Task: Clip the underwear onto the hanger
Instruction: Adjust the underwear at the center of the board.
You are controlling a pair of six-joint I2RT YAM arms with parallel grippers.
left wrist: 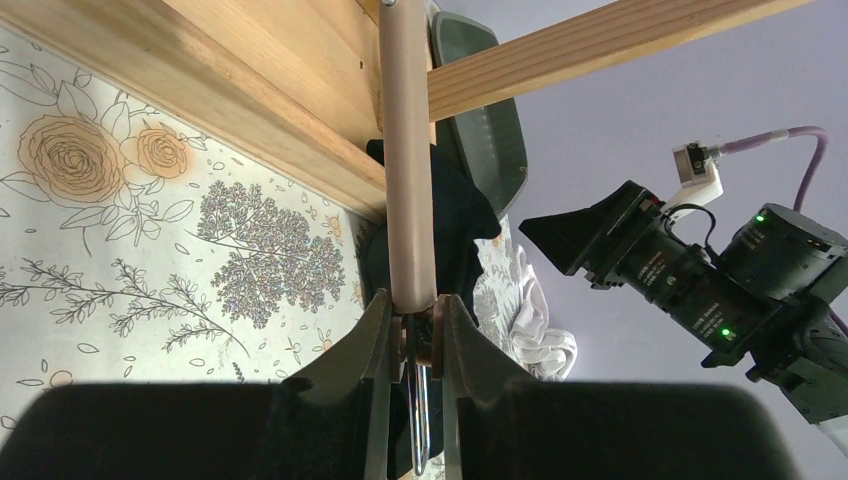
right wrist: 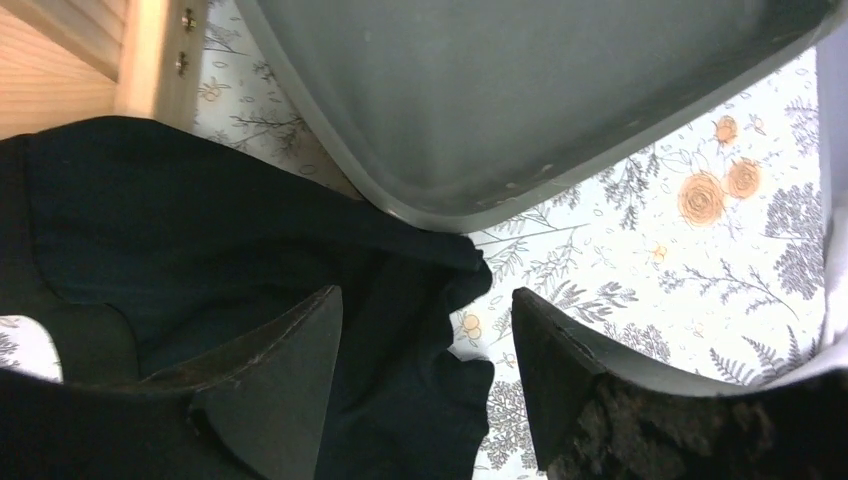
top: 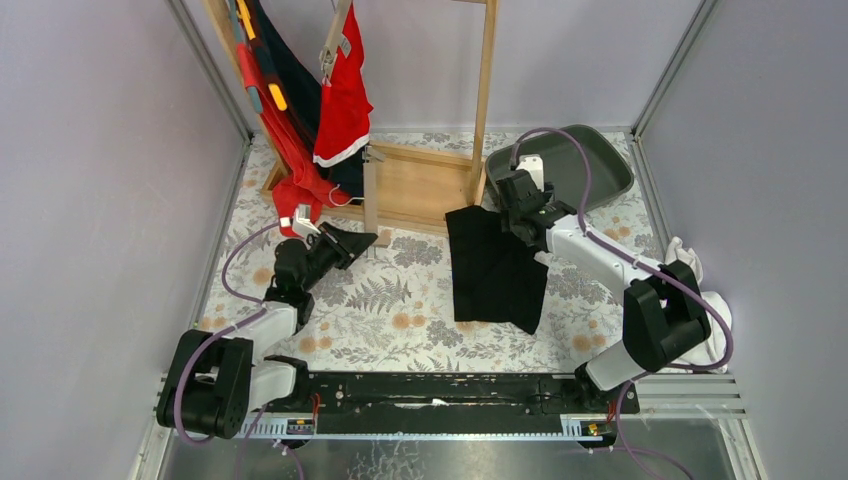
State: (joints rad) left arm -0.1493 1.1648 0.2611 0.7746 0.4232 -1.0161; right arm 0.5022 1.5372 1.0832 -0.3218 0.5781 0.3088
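The black underwear [top: 495, 268] lies spread flat on the flowered table, its top edge near the wooden rack. My right gripper [top: 520, 200] hangs open over its upper right corner; in the right wrist view the cloth [right wrist: 200, 230] lies loose under and between the spread fingers [right wrist: 425, 310], not pinched. The hanger [top: 371, 195] is a tan bar with a metal clip, held up over the rack's base. My left gripper [top: 362, 240] is shut on its near end; in the left wrist view the bar [left wrist: 408, 180] runs up from the jaws [left wrist: 415, 330], a wire loop between them.
A wooden rack [top: 425, 185] stands at the back with red and dark garments [top: 340, 100] hung on it. A grey bin [top: 585, 160] sits back right, right behind my right gripper. A white cloth [top: 690, 262] lies at the right edge. Purple walls close in both sides.
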